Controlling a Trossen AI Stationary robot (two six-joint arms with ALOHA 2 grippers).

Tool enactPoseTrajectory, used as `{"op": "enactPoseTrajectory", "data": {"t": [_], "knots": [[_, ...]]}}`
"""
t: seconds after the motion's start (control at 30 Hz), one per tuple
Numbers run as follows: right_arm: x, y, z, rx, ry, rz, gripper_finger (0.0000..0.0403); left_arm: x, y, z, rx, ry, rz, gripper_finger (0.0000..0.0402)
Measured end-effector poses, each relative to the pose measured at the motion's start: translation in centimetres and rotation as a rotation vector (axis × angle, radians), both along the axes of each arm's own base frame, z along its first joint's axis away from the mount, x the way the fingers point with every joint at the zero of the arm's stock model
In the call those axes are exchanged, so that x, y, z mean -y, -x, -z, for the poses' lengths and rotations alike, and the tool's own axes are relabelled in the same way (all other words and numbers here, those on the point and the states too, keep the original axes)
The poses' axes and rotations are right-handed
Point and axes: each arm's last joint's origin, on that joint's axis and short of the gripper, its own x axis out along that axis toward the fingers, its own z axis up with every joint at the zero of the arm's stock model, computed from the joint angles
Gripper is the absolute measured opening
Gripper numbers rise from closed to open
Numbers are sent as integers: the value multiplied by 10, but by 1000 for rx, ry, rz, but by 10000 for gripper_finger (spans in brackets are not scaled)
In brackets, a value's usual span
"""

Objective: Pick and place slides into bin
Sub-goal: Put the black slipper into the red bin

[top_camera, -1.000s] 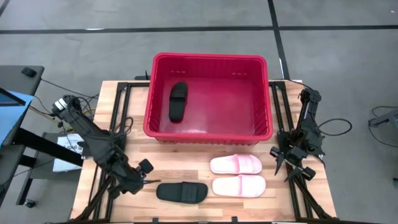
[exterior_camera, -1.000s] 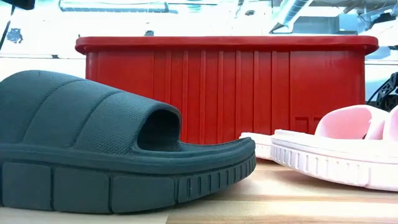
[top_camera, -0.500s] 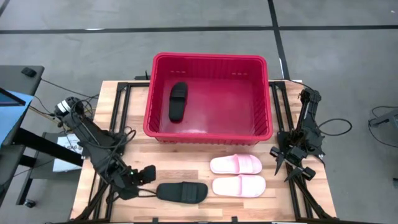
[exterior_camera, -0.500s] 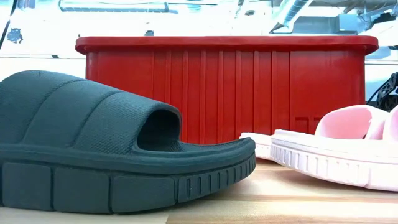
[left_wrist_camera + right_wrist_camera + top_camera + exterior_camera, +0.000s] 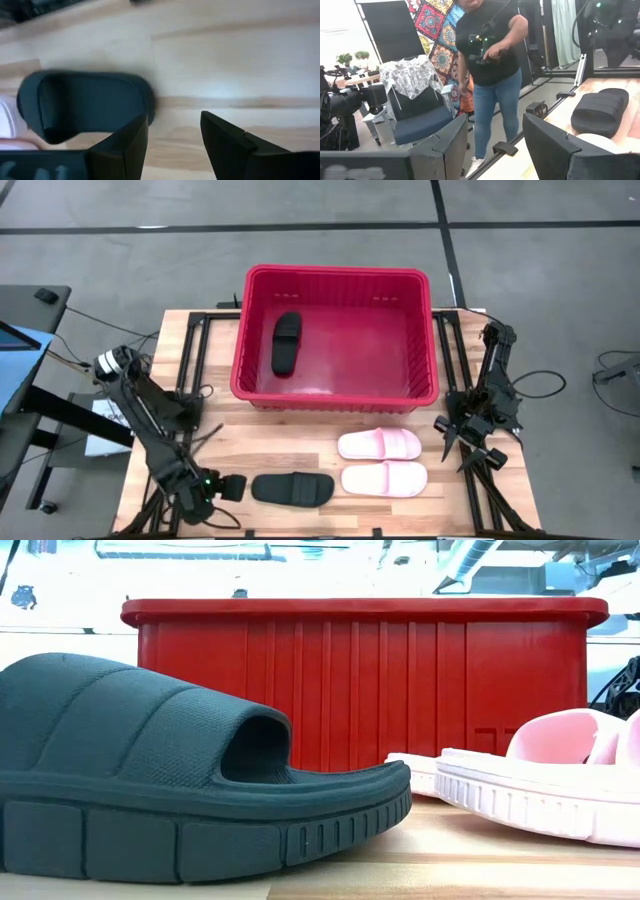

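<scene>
A black slide (image 5: 292, 488) lies sole down on the table near the front edge; it also shows in the low view (image 5: 150, 790) and the left wrist view (image 5: 85, 105). My left gripper (image 5: 230, 486) is open and low over the table, just left of that slide's left end, and it touches nothing (image 5: 172, 127). Two pink slides (image 5: 380, 444) (image 5: 384, 478) lie side by side to the right of the black one. A second black slide (image 5: 286, 343) lies inside the red bin (image 5: 335, 395). My right gripper (image 5: 468, 442) waits open at the table's right edge.
The bin's near wall (image 5: 360, 680) stands just behind the slides. Bare wooden table lies between the bin and the slides. A person (image 5: 492, 55) stands in the room beyond the table, next to chairs.
My left gripper has gone toward the table's near edge and down, turning until it points at the left end of the black slide on the table. The slides and the bin have stayed where they were.
</scene>
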Motion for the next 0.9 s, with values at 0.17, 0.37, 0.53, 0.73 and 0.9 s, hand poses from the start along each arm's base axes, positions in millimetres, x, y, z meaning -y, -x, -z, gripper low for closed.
{"op": "enactPoseTrajectory", "data": {"t": [0.17,0.37,0.53,0.73,0.9], "knots": [[0,0,0,0,0,0,182,3,-11,23,-25,-100,-13,174],[0,0,0,0,0,0,182,4,-24,42,-15,-187,7,174],[0,0,0,0,1,0,182,4,-35,40,41,-154,9,174],[0,0,0,0,0,0,182,5,-42,33,69,-144,21,174],[0,0,0,0,0,0,182,3,-47,33,41,-107,44,174]]}}
